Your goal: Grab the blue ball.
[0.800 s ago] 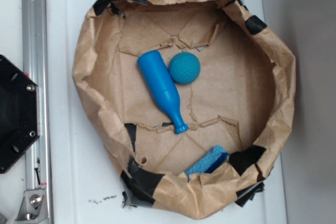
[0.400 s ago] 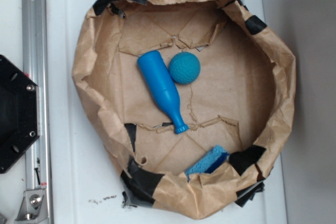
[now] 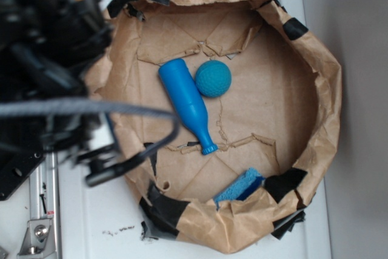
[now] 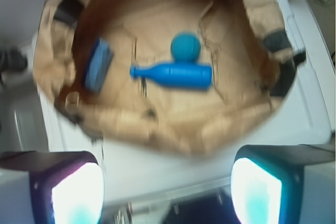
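The blue ball (image 3: 213,78) is a small dimpled teal sphere lying on the floor of a crumpled brown paper bowl (image 3: 327,95), touching the upper right side of a smooth blue pin (image 3: 185,102). In the wrist view the ball (image 4: 185,46) sits just beyond the pin (image 4: 176,75). My gripper (image 4: 168,192) is open and empty, over the white table outside the bowl's near rim (image 4: 157,129), well short of the ball. My arm (image 3: 48,59) shows as a dark blur at the left.
A flat blue sponge (image 3: 239,187) leans against the bowl's lower wall; it also shows in the wrist view (image 4: 98,65). Black tape patches (image 3: 163,207) hold the rim. A metal rail (image 3: 41,210) and a black base plate (image 3: 15,174) lie left of the bowl.
My arm has swung into the exterior view from the left and now covers the bowl's left rim. The ball, pin and sponge have not moved.
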You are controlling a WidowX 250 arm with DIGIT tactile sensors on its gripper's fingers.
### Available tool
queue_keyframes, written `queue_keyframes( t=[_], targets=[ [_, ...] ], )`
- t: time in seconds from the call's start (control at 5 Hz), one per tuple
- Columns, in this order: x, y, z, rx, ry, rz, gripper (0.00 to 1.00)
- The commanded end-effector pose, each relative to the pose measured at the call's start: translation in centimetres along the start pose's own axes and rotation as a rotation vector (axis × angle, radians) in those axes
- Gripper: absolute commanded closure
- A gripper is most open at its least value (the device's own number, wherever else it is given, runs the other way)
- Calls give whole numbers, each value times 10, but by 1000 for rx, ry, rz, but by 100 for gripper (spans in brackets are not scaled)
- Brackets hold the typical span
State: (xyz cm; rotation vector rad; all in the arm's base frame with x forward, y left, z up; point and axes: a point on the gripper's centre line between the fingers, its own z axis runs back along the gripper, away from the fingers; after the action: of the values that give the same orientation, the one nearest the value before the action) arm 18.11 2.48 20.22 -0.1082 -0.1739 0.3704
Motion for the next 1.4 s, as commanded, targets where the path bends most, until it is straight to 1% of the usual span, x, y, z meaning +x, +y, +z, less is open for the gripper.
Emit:
queue_keyframes(
  t=[0.0, 0.2, 0.4, 0.6, 0.8, 1.0, 1.2],
  targets=[
    [58, 16, -80, 73, -89, 65, 0],
    [72, 16, -123, 112, -63, 28, 0],
    [79, 24, -147, 152, -17, 22, 0],
    [85, 31, -155, 137, 24, 53, 0],
    [85, 31, -164, 139, 44, 53, 100],
    [83, 26, -155, 137, 16, 33, 100],
    [81, 27, -151, 169, 22, 11, 100]
  ],
)
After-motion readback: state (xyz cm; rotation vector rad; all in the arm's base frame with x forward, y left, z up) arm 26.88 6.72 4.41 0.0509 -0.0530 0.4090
